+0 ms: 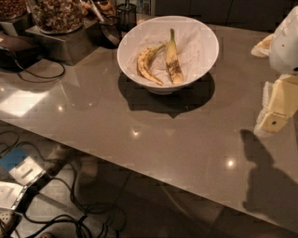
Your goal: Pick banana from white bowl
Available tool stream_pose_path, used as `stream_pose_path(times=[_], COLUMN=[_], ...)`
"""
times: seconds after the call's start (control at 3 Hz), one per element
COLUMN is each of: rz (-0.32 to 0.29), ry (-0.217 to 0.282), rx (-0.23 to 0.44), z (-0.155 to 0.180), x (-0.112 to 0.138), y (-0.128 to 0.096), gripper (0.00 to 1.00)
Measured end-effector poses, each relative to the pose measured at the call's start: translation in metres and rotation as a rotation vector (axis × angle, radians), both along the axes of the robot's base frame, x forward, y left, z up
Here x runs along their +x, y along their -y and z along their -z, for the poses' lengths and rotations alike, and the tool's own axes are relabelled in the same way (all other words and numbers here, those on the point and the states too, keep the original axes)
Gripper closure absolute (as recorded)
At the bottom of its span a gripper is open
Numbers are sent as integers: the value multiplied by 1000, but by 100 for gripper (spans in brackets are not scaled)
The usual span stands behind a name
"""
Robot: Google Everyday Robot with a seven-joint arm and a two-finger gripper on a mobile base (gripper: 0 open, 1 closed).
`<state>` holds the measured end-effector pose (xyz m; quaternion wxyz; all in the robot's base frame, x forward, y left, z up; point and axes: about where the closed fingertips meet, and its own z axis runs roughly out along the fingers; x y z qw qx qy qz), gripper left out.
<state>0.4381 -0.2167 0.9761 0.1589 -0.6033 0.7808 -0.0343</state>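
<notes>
- Foreground, floor level: loose cables [79, 209] lie below the near edge of the table [139, 144].
- Right edge, above the table: the gripper [274, 114], a cream-coloured unit under a white arm housing, hangs well apart from the bowl and holds nothing. It is fully open. Its shadow [263, 179] falls on the table surface below it.
- Centre, further back: the white bowl [205, 39] stands upright on the table.
- Inside it, on the right, lies the banana [172, 59]: straighter, dark-blotched, stem pointing away.
- Just beside it on the left lies a curved, paler banana [145, 65]; their far ends look close or touching.
- Far left: glass jars of nuts [58, 14] on a raised stand.
- Step in hand, as judged: approach, with no grasp begun.
- Next move, as judged: carry the gripper leftward over the rim, then descend on the blotched fruit's midsection, keeping off its neighbour and the sloping wall.
</notes>
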Motion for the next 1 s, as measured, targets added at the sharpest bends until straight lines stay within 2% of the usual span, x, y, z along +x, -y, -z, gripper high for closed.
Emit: stream_pose_path(times=[0.67, 1.0], rz=[19, 46], ry=[-1, -24], rx=[12, 12], z=[-8, -15], x=[6, 22], y=[-5, -20], gripper=[0, 0])
